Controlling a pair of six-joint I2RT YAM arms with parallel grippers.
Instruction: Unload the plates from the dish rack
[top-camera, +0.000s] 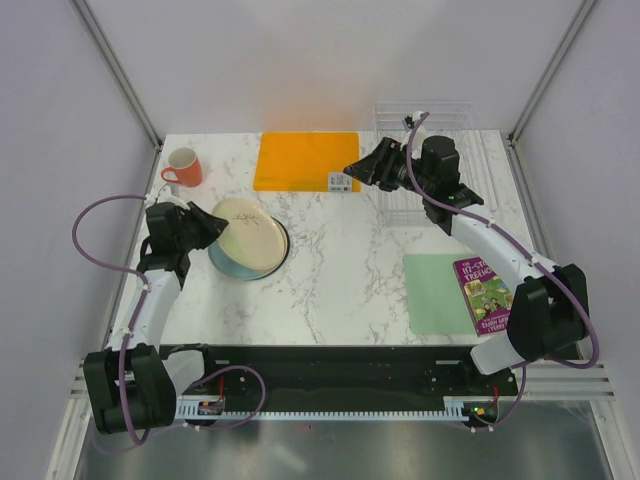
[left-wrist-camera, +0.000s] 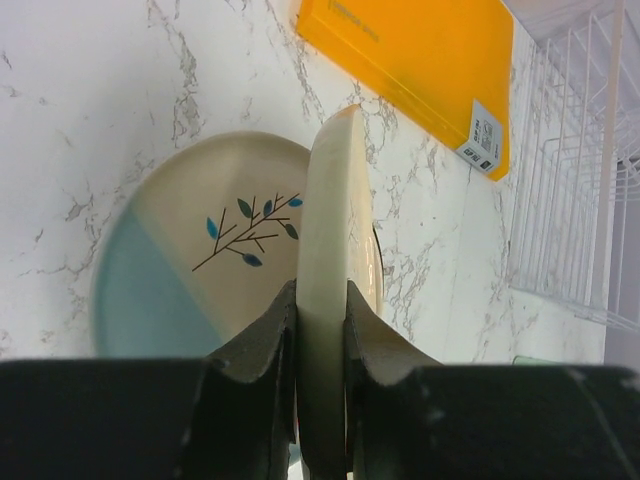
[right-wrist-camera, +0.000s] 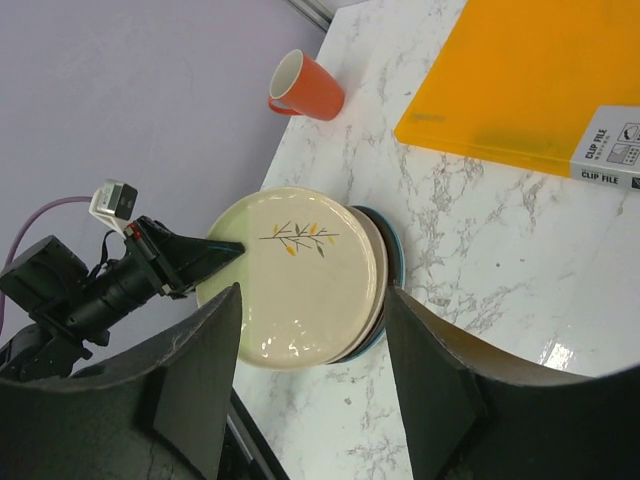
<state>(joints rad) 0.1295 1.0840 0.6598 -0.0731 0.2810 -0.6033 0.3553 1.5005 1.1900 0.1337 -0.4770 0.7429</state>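
Observation:
My left gripper (top-camera: 208, 226) is shut on the near rim of the cream plate with a sprig (top-camera: 252, 233), holding it tilted over the blue-and-cream plate (top-camera: 228, 262) at the table's left. In the left wrist view the cream plate (left-wrist-camera: 330, 220) stands edge-on between my fingers (left-wrist-camera: 262, 340), above the blue-and-cream plate (left-wrist-camera: 190, 260). My right gripper (top-camera: 352, 170) is open and empty, held in the air left of the wire dish rack (top-camera: 470, 130). Its view looks down on the cream plate (right-wrist-camera: 295, 275). The fruit-marked and red-rimmed plates do not show.
An orange-red mug (top-camera: 183, 167) stands at the back left. A flat orange board (top-camera: 305, 160) lies at the back middle. A green mat (top-camera: 438, 295) and a book (top-camera: 485, 295) lie at the right, near the right arm's base. The rack (left-wrist-camera: 570, 200) also shows in the left wrist view.

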